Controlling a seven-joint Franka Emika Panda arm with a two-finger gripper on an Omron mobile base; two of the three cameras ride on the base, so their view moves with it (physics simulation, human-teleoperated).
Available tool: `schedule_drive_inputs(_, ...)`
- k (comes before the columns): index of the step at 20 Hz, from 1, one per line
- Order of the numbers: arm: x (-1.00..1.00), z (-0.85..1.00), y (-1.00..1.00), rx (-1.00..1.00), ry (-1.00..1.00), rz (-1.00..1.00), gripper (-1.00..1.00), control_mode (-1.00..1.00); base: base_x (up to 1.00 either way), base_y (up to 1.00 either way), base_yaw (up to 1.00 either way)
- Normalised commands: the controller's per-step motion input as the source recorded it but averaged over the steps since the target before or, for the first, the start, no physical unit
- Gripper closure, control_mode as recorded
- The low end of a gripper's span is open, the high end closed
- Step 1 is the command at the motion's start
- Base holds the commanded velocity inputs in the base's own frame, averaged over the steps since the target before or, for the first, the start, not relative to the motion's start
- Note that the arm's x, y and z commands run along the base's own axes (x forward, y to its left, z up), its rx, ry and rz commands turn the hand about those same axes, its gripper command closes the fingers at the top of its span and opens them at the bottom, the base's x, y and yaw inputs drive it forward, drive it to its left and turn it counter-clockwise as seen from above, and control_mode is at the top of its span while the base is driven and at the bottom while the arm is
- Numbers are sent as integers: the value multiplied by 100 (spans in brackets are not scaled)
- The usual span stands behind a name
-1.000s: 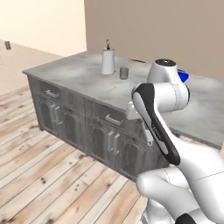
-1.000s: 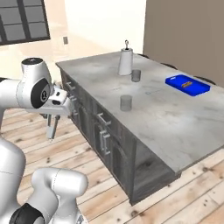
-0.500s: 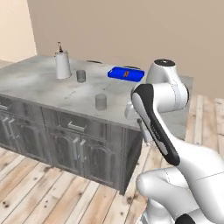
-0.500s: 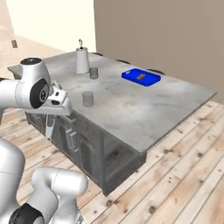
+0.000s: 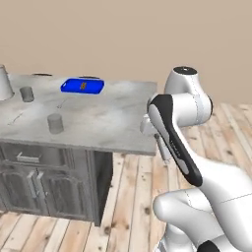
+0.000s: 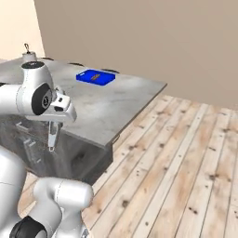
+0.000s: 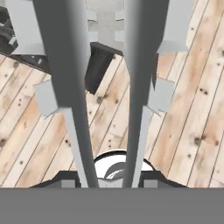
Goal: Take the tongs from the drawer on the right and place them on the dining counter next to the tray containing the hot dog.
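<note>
So the hand [image 6: 52,139] is clamped on the tongs [image 6: 52,136], which hang pretty much straight down from it; in the right base view you can see the slim grey metal dangling below the white wrist, just off the front edge of the worktop [image 6: 125,100], in front of the dark cabinet face. In the left base view the hand [image 5: 162,147] sits tucked behind the arm's dark forearm, right by the near corner of the worktop [image 5: 113,118]; can't make out much of the tongs [image 5: 164,150] there besides a grey sliver poking down.

The hand view looks along the tongs [image 7: 105,87]: two long grey arms run up the frame side by side with a narrow gap between them, and the plank floor [image 7: 188,113] is underneath; so they're over the floor, not over the stone yet.

The blue tray [image 6: 95,77] is on the far side of the worktop, near the back edge, with a small brownish thing lying in it; well apart from the hand. In the left base view the tray [image 5: 82,85] is up at the back, and there are two grey cups on the stone, one [image 5: 55,123] nearer the front and one [image 5: 27,94] further left; a drawer [image 5: 29,156] with a silvery bar handle sits shut under the front edge.
</note>
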Motion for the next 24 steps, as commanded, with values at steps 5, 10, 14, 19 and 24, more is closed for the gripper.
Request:
schedule_drive_inputs(5,0,0,0,0,0,0,100,100,0,-61,-47)
schedule_drive_inputs(10,0,0,0,0,0,0,100,100,8,-57,-46)
schedule_drive_inputs(14,0,0,0,0,0,0,100,100,43,-44,-41)
schedule_drive_inputs(19,0,0,0,0,0,0,100,100,86,-31,-35)
schedule_drive_inputs(24,0,0,0,0,0,0,100,100,100,-4,-28)
